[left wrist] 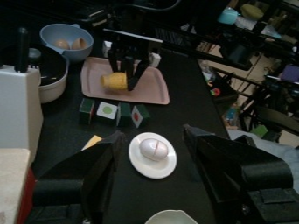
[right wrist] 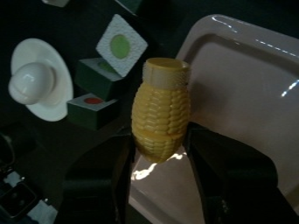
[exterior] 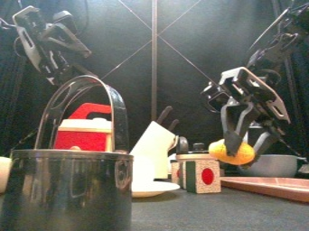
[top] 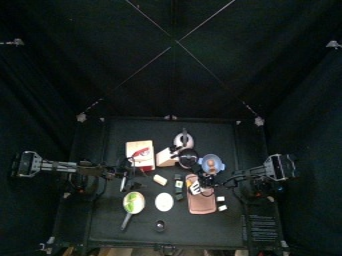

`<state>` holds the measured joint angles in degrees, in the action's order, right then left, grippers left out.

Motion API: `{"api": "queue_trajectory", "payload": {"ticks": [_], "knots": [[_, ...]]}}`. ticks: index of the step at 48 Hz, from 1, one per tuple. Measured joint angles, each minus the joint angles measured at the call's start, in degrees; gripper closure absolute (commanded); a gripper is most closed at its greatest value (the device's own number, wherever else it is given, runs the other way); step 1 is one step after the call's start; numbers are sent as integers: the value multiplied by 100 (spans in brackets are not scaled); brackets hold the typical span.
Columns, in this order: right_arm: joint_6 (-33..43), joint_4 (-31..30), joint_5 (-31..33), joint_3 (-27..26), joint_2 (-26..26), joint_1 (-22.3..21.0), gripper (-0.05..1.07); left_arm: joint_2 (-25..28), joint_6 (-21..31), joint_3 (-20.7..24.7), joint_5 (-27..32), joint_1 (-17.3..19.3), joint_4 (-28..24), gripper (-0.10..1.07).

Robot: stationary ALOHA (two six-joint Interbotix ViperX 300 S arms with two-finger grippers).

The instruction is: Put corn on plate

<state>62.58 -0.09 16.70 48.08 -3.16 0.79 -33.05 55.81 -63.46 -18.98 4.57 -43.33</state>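
You see glossy yellow plastic corn (right wrist: 159,109), a smooth, shiny pink plate (right wrist: 251,83), and a brushed-metal pot (exterior: 67,185)

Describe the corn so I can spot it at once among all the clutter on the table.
Find the pink tray on the right arm's side of the table. Just above it, the right gripper has its fingers shut on the corn, a short yellow cob with a paler cut end, held out over the tray. It is the only ribbed yellow thing; the neighbours are small picture cubes and a white dish.
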Motion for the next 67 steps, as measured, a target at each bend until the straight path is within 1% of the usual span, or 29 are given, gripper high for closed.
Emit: {"api": "queue_trajectory", "payload": {"ticks": [7,16,30,39,45,50,57,67], "knots": [[0,-18,141,-105,149,-44,35,0,0,-9,9,0,0,6],[-9,-26,369,-141,176,-79,32,0,0,-18,9,-9,44,6],[-9,-35,580,-264,290,-79,20,0,0,-26,9,0,62,6],[-9,-62,1090,-431,360,-88,10,0,9,-18,9,0,62,6],[-9,-264,1318,-554,378,-88,6,0,0,-26,9,0,62,6],[-18,-369,1415,-668,378,-79,5,0,9,-35,9,0,62,6],[-9,-519,1705,-888,378,-79,5,0,0,-35,9,0,62,6],[-26,-729,1767,-1134,378,-44,5,0,0,-35,9,0,62,6]]}}
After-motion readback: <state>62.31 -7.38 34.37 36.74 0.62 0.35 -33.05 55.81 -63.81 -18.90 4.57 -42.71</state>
